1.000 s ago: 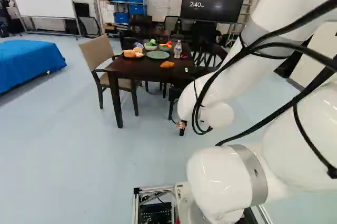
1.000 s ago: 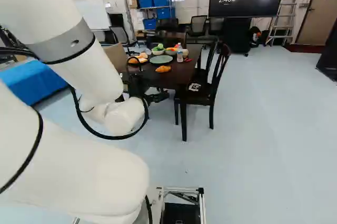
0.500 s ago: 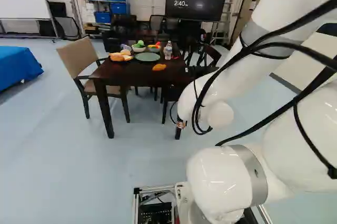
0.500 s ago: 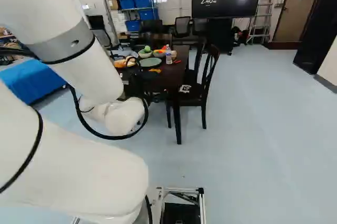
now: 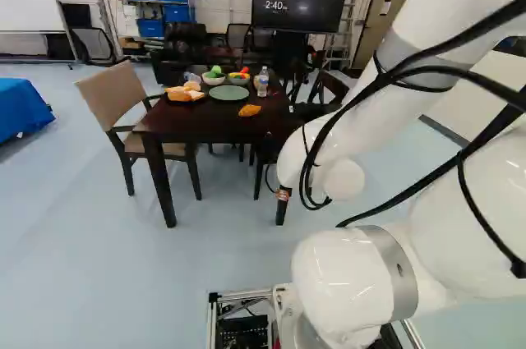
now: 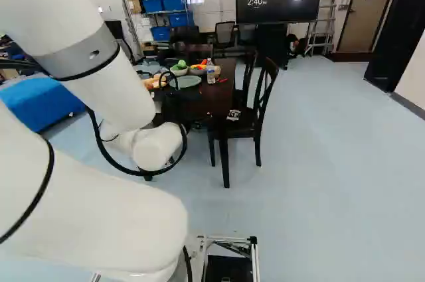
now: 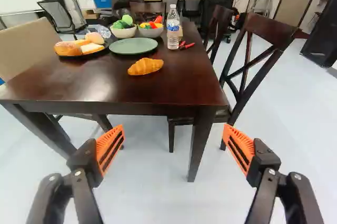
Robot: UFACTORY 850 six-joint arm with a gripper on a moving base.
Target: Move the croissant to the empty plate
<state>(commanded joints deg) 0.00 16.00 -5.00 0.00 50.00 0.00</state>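
Observation:
In the right base view the black gripper (image 6: 178, 106) shows partly, in front of the table and hiding the croissant there. Seen from the wrist, the gripper (image 7: 174, 147) stands wide open with nothing between its orange pads, short of the table's near edge. The golden croissant (image 7: 145, 66) lies on the bare dark tabletop ahead, also visible in the left base view as an orange croissant (image 5: 249, 110). Just beyond it is the empty green plate (image 7: 134, 46).
On the dark table (image 7: 158, 90) stand a black plate of bread (image 7: 79, 48), two bowls holding colourful items (image 7: 124, 32), a water bottle (image 7: 173, 27) and a red-handled tool (image 7: 186, 46). Chairs flank the table, a dark one (image 7: 247, 58) and a beige one (image 5: 115, 98).
The base has moved: it has turned to the right and come closer to the table, so the scene has shifted leftward in both base views. The arm keeps its pose over its lowest joint.

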